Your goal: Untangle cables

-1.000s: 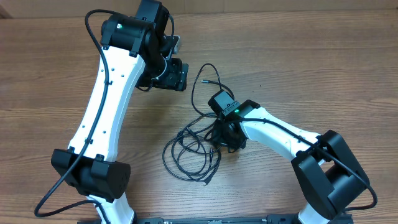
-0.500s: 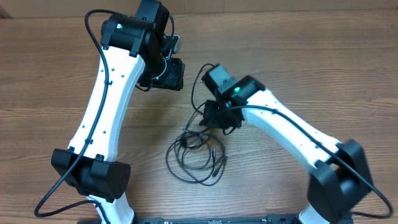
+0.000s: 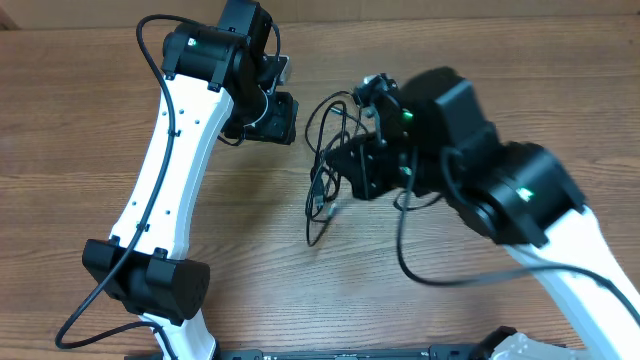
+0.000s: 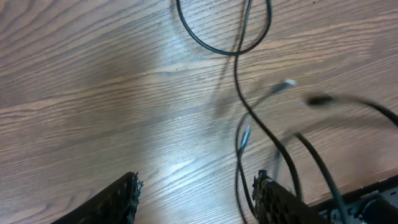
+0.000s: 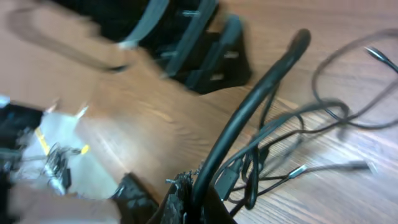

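We see the cables (image 3: 318, 190) near the middle of the table (image 3: 80, 120), a bunch of thin black cords dangling in long loops from the right gripper (image 3: 345, 165); in the right wrist view its fingers (image 5: 134, 194) sit pressed together at the bottom edge, pinching one cord that runs up and away from them, while the rest of the tangle hangs beyond with small plug ends sticking out; that view is blurred, so we cannot tell whether the lowest loop touches the wood; the right arm (image 3: 520, 190) stands high under the overhead camera; the left gripper (image 3: 272, 122) sits toward the far side of the table, left of the cords and apart from them; in the left wrist view its fingers (image 4: 118, 199) are spread wide with mostly bare wood between them; a few cords cross just beside the finger on the right of that view, one with a silvery tip (image 4: 287, 84), and we cannot tell whether any touches it.
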### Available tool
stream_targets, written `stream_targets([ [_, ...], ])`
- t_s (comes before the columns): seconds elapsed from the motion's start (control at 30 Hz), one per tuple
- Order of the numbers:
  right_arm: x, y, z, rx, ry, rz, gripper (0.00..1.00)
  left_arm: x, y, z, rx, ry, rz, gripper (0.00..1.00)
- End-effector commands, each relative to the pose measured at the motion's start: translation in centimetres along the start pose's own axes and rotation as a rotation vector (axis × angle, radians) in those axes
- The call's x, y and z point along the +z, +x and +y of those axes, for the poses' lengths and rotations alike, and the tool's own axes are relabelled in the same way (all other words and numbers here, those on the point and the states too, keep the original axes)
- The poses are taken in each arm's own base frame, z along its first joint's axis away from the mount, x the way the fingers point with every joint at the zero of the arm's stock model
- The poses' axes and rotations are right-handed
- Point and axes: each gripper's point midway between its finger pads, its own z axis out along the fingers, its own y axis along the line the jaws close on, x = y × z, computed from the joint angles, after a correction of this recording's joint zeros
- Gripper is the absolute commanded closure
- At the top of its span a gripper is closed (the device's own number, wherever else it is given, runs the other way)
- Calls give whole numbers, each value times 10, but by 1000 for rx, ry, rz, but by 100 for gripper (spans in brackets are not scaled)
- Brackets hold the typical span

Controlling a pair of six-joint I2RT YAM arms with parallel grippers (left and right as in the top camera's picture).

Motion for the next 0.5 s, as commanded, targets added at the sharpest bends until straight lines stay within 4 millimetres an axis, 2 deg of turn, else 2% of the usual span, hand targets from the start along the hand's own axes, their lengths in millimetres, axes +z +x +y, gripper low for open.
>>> stream_targets([
  [0.0, -18, 1, 42, -190, -211, -6, 96, 0, -2, -4, 15, 27, -5, 39],
  [0.1, -23, -3, 58, -244, -294, -25, 96, -1, 1, -20, 101, 119, 4, 38],
  [0.47, -27, -14, 69, -282, -340, -78, 96, -8, 13, -49, 284, 304, 24, 38],
])
